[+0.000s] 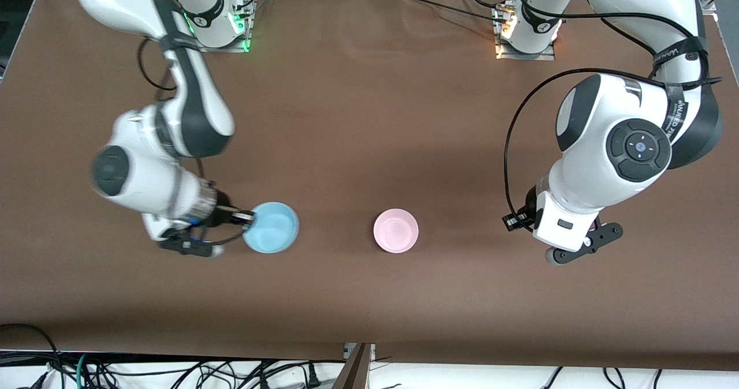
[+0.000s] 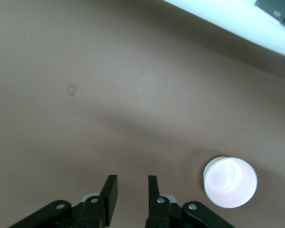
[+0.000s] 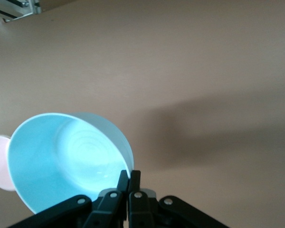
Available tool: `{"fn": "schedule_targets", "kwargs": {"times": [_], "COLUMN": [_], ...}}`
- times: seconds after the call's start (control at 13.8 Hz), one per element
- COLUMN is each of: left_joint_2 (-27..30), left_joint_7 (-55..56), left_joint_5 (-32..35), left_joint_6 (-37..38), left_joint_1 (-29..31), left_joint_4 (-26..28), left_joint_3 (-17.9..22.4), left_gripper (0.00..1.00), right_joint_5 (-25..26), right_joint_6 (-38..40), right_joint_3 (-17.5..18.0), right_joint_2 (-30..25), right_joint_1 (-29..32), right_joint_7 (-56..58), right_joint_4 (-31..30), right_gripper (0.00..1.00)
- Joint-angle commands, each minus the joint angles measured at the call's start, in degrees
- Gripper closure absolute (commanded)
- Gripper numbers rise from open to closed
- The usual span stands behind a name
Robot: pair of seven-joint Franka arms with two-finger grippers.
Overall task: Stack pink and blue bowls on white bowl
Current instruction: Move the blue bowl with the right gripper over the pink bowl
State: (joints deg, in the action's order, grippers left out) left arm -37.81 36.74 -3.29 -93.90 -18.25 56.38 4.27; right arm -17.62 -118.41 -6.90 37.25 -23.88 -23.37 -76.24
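Brown worktop [image 1: 369,89], pink bowl [image 1: 395,230] upright mid-table. Right gripper [image 1: 245,216] clamped on the blue bowl [image 1: 270,227] rim, bowl in the air, mouth up, round so no long axis. Centre it over the pink bowl, keep it level, lower, release. Left gripper [image 2: 132,190] is moving, part open, empty.

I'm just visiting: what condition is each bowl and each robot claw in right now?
Light sky-blue glossy bowl: pinched at its rim by the right gripper, tilted.
Pale pink glossy bowl: upright on the brown table, with nothing in it and nothing touching it.
Right gripper: shut on the blue bowl's rim.
Left gripper: fingers partly apart, holding nothing, over bare table toward the left arm's end.
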Motion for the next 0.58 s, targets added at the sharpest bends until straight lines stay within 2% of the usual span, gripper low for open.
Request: {"fn": "schedule_targets", "kwargs": {"times": [0.0,0.22,0.51], "left_joint_2": [2.6,4.3,5.4], "left_joint_7": [-9.5,-19.0,-28.5], "left_joint_5": [-1.0,-0.5,-0.3], "left_joint_6": [2.2,2.6,3.8], "left_joint_1": [3.5,6.6,9.5], "left_joint_4": [1.2,1.6,1.9], "left_joint_3": [-0.2,-0.1,0.0], "left_gripper": [0.66,0.67,0.66], "right_joint_5": [-0.7,-0.6,-0.3], "right_joint_6": [-1.8,-2.3,-7.6], "right_joint_3": [0.0,-0.1,-0.2], "right_joint_2": [5.4,10.9,13.8], "right_joint_1": [-3.4,-6.6,-12.0], "right_joint_7": [-8.5,-16.5,-26.2], "right_joint_4": [7.3,14.3,14.8], "right_gripper": [1.0,1.0,1.0]}}
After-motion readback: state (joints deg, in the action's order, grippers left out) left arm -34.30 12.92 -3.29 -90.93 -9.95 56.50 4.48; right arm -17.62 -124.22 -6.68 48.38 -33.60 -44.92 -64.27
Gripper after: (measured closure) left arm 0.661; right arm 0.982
